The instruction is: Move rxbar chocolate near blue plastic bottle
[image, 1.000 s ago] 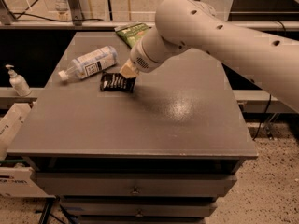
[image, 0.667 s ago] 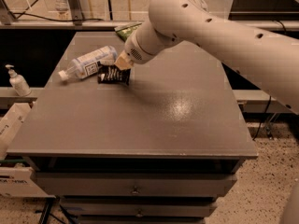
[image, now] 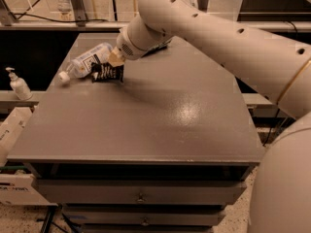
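Note:
The rxbar chocolate (image: 108, 73), a small black wrapper with white lettering, sits at the table's back left, touching the blue plastic bottle (image: 87, 58). The bottle lies on its side, with its white cap (image: 63, 76) pointing to the front left. My gripper (image: 115, 59) comes down from the right at the end of the white arm (image: 194, 28). It is opening at the top edge of the bar, letting it go against the bottle's right side. The arm hides the fingers' bases.
The grey table (image: 160, 125) has drawers below its front edge. A white pump dispenser (image: 18, 84) stands on a lower shelf to the left. A white box (image: 9, 130) sits at the far left. A sliver of the green snack bag (image: 163, 45) shows behind the arm.
My gripper has moved left and toward the back with the bar, bringing it from a short way right of the bottle to right against it.

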Available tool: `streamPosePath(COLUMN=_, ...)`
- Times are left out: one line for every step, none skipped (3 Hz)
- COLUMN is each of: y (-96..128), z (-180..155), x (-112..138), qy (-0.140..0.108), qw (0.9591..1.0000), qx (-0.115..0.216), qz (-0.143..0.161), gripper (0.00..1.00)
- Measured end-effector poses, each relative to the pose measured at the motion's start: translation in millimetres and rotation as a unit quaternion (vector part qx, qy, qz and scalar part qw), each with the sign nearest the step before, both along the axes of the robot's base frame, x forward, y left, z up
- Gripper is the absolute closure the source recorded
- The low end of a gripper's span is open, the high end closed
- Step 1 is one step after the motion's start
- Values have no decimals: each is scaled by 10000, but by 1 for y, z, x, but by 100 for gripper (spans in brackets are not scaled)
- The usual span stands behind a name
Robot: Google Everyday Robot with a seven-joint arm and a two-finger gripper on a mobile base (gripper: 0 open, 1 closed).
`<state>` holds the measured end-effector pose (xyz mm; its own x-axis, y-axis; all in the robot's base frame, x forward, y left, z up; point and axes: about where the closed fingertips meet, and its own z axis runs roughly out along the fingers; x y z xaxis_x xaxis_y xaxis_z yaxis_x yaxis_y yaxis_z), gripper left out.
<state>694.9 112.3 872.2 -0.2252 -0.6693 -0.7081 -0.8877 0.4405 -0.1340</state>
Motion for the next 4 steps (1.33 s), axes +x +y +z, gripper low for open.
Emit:
streamPosePath(y=8, z=-3, x=2, qy=52, qw=10000, qx=38, qz=32, gripper=58)
streamPosePath(y=13, z=-8, x=2, qy=102, qw=9999, qx=52, qz=55, gripper=35)
streamPosePath(y=15, z=-14, x=0, qy=151, qw=9998, qx=58, qz=74, gripper=12)
streamPosePath(y=13, z=-16, x=-2, qy=178, qw=9998, qx=74, qz=67, gripper=0)
